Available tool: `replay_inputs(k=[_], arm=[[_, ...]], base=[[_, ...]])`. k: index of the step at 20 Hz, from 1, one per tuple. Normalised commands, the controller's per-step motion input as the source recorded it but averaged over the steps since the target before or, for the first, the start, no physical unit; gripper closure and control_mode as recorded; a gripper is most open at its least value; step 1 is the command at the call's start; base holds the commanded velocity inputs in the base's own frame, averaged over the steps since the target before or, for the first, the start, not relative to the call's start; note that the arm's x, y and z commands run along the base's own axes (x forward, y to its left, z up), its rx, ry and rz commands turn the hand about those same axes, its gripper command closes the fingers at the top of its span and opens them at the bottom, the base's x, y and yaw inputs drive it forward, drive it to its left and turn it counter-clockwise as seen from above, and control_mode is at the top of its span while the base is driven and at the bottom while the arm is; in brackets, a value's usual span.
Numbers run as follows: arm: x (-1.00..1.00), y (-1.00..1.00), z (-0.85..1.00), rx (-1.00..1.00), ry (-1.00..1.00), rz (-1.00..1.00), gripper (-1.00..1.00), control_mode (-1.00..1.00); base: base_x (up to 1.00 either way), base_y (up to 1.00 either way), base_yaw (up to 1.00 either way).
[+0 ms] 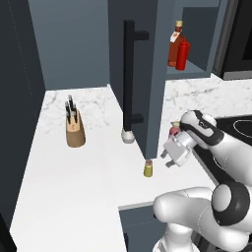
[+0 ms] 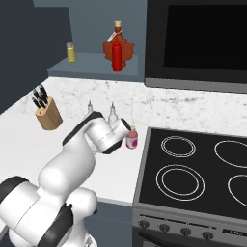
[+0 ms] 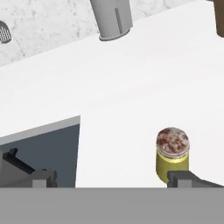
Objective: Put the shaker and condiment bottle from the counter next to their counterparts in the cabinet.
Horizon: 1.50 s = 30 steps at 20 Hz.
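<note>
Your gripper spread wide, low over the counter, shaker upright near the counter's front edge — just beside one fingertip, untouched, red condiment bottle in the open cabinet — beside a taller bottle

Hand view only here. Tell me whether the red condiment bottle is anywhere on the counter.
Observer: No. The condiment bottle stands on the cabinet shelf, next to a taller orange-red bottle.
Operator: Find the shaker's counterpart.
Observer: A second yellow shaker sits on that shelf, well left of the bottles in the right base view.
Operator: Name what stands near the arm.
Observer: A pink jar on the counter, next to the stove.
</note>
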Motion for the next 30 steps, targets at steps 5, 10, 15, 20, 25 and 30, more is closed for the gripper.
replay_inputs(k=[5, 10, 15, 20, 25, 30], arm=[[0.17, 0.03, -0.14, 0.0, 0.05, 0.05, -1.0, -1.0], [0.24, 0.07, -0.07, 0.0, 0.05, 0.05, -1.0, -1.0], [0.12, 0.12, -0.19, 0.0, 0.03, 0.02, -1.0, -1.0], [0.04, 0.06, -0.14, 0.0, 0.01, 0.0, -1.0, -1.0], [0.03, 0.0, -0.03, 0.04, 0.0, 0.0, -1.0, -1.0], [0.05, 0.01, -0.14, 0.03, 0.0, 0.0, -1.0, -1.0]], base=[[0.0, 0.0, 0.0], [0.0, 0.0, 0.0], [0.0, 0.0, 0.0], [0.0, 0.0, 0.0], [0.0, 0.0, 0.0], [0.0, 0.0, 0.0]])
